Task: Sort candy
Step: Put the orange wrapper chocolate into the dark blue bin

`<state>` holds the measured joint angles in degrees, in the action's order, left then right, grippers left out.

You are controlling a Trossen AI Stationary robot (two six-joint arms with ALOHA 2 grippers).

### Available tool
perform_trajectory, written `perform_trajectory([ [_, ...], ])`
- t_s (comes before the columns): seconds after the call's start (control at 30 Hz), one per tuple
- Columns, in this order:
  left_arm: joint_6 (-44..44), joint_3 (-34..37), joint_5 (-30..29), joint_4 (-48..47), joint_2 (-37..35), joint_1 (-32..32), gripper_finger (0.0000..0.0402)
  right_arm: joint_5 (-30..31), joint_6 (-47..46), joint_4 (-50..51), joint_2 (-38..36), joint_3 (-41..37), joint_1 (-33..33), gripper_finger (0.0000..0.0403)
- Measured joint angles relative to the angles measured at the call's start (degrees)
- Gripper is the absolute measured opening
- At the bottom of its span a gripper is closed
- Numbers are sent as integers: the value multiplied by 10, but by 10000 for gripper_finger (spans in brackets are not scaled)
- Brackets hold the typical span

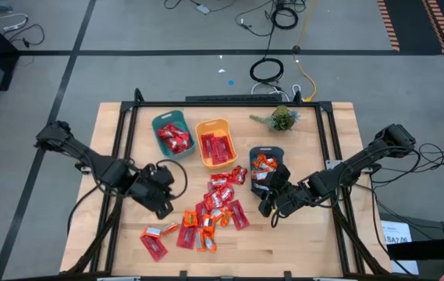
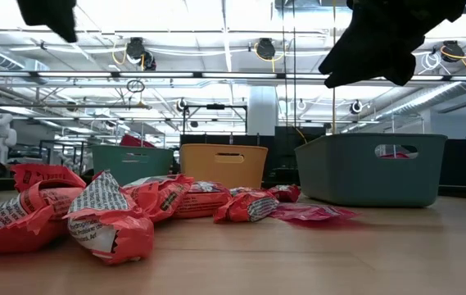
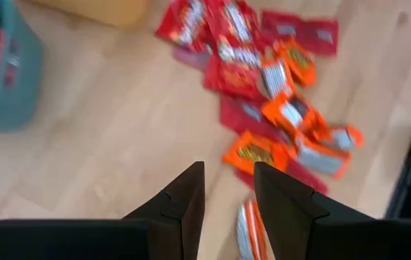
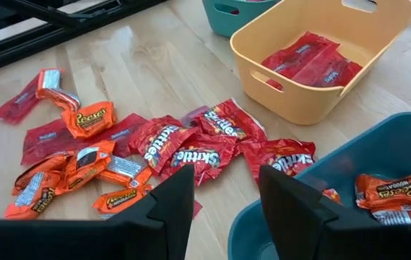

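Note:
The candy is a loose pile (image 1: 214,207) of small red and orange wrapped pieces lying flat on the wooden table, seen close in the right wrist view (image 4: 183,144) and the left wrist view (image 3: 277,79). More pieces lie in the teal bin (image 1: 159,125), the orange bin (image 1: 206,125) and the dark blue bin (image 1: 264,150). My left gripper (image 1: 163,207) hangs over bare wood just left of the pile, open (image 3: 227,173) with nothing between its fingers. My right gripper (image 1: 268,208) hovers at the pile's right edge, beside the dark blue bin, open (image 4: 225,180) and empty.
A small green plant (image 1: 282,119) stands at the table's far edge, right of the bins. A black frame rail (image 1: 120,148) runs along the table's left side, with another on the right. Bare wood lies between the teal bin and the pile (image 3: 118,123).

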<state>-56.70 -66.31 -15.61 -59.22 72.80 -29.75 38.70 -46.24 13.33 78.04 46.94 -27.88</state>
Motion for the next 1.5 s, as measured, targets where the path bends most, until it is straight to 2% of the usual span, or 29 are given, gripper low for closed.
perform_trajectory([
  [0.27,0,0,54,2,45,-44,129,0,3,-10,0,0,0,148],
  [0.63,-33,0,52,15,135,-91,129,0,4,-16,0,0,0,148],
  [1.03,-73,0,67,54,219,-102,129,-16,4,-20,0,0,0,148],
  [1.2,-86,0,76,89,244,-106,129,-17,2,-20,0,0,0,148],
  [1.5,-88,0,74,88,274,-120,129,-17,0,-20,0,0,0,148],
])
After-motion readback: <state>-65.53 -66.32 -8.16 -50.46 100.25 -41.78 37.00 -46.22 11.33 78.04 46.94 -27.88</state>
